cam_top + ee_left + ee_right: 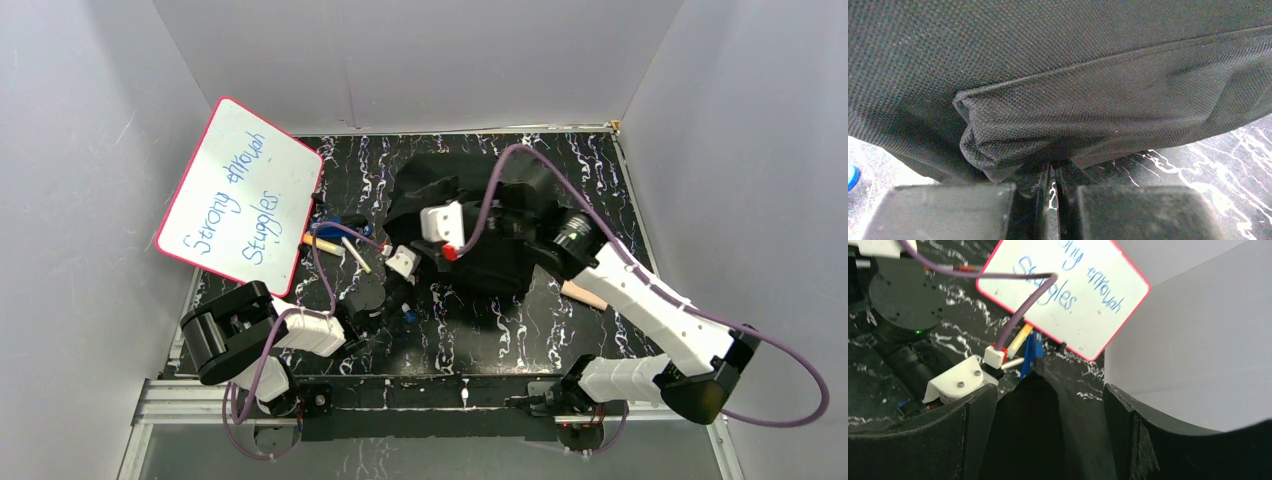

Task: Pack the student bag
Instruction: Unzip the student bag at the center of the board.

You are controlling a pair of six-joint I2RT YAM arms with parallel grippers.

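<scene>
The student bag (480,250), a black fabric backpack, lies in the middle of the marbled table. My left gripper (420,266) is at its left edge. In the left wrist view the jaws (1053,169) are shut to a thin slit, with their tips under a bunched fold of the bag's fabric (1073,85), which hangs raised off the table. My right gripper (412,215) reaches over the bag from the right and points left. It is open (1048,392), with its fingers wide apart and dark bag fabric (1028,435) between them.
A pink-rimmed whiteboard (240,195) with blue writing leans on the left wall; it also shows in the right wrist view (1083,295). Pens and markers (335,242) lie beside it. A tan object (583,293) lies under the right arm. Grey walls enclose the table.
</scene>
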